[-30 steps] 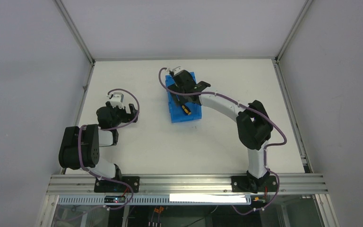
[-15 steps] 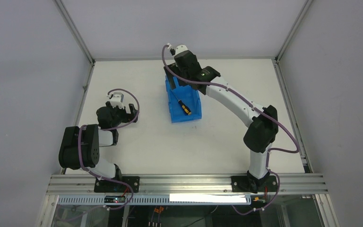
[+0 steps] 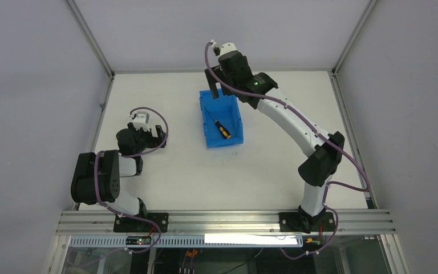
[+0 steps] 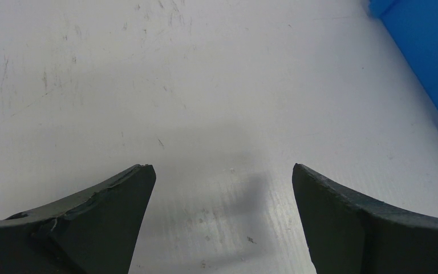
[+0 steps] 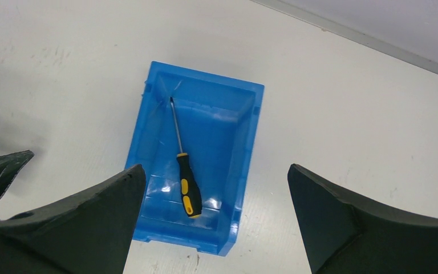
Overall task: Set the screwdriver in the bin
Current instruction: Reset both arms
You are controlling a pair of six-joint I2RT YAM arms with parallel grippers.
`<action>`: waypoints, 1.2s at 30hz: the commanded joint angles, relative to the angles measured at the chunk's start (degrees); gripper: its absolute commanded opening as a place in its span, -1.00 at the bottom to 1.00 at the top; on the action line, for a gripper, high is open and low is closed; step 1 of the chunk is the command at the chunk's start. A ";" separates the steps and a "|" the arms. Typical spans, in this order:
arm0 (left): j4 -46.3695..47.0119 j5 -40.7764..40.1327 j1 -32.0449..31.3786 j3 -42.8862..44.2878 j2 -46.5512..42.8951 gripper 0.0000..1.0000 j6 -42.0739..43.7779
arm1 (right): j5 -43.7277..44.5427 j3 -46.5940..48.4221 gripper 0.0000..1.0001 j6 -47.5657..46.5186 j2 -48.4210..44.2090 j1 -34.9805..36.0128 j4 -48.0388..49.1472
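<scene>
Right arm (image 3: 288, 117) higher, screwdriver (image 3: 219, 127) unobscured, bin (image 3: 203, 117) far rim partly hidden

Left wrist view: bin (image 4: 433, 45) cut off at right edge. Right wrist view: left gripper (image 5: 11, 137), left of bin, cut at edge.

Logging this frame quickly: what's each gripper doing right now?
Left gripper: open, empty.
Right gripper: open, empty; the screwdriver lies in the bin.

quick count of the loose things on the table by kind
screwdriver: 1 (lying inside the bin)
bin: 1
total: 2
</scene>
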 commanded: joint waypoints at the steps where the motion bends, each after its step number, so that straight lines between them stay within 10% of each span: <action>1: 1.60 1.14 0.75 0.24 -0.45 0.98 0.73 | -0.07 -1.93 0.98 0.34 -6.18 -4.36 -0.59; 36: 1.68 1.11 0.73 0.24 -0.45 0.98 0.73 | -20.74 -13.52 0.98 1.84 -17.30 -42.89 -4.82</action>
